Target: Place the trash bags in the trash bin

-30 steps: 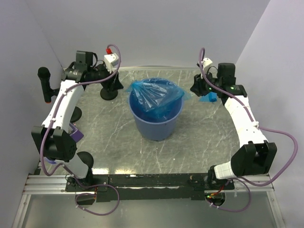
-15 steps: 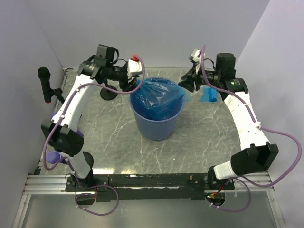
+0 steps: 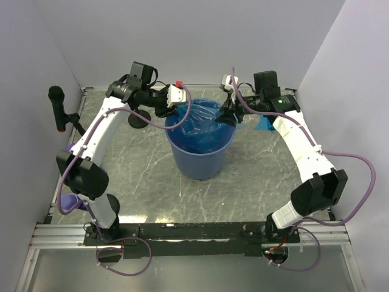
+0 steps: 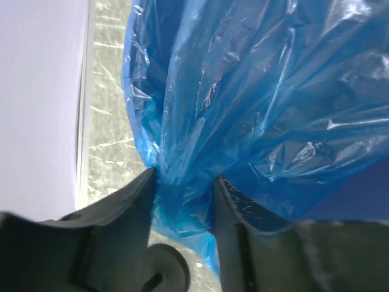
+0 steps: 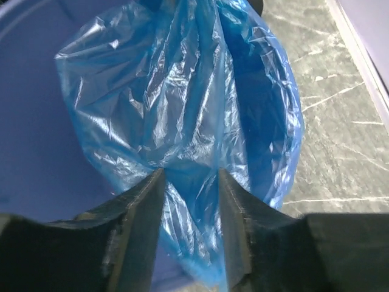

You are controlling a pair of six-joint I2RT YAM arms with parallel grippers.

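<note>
Bench (image 3: 140,176): grey marbled top, walled on three sides.

Trash bin (image 3: 200,161): round blue bucket, upright, roughly mid-bench between the two arms.

Trash bag (image 3: 203,118): translucent blue film sitting in the mouth of the bin. It is crumpled and glossy, bulges above the rim, and some film spills over the rim on both the left and the right.

Left end effector (image 3: 172,109): at the far-left rim of the bin, reaching in from the left. In the left wrist view, a gathered bunch of film runs down between the two fingers (image 4: 130,213) and meets both inner faces. The jaws stand partly apart with the film filling the gap. I cannot tell whether they are clamped on it or only placed around it. A flap of film hangs below the fingers, over the bench.

Right end effector (image 3: 227,117): at the far-right rim of the bin, opposite the left one. In the right wrist view, a fold of film passes between the fingers (image 5: 143,210), and the bin's inner wall shows to the left of it. These jaws are also partly apart with film across the gap, and I cannot tell whether they are gripping.

Small blue packet (image 3: 265,125): lying on the bench to the right of the bin, just behind the right arm. It touches neither the bin nor either end effector.

Black round-footed stand (image 3: 138,120): on the bench to the left of the bin, under the left arm.
</note>
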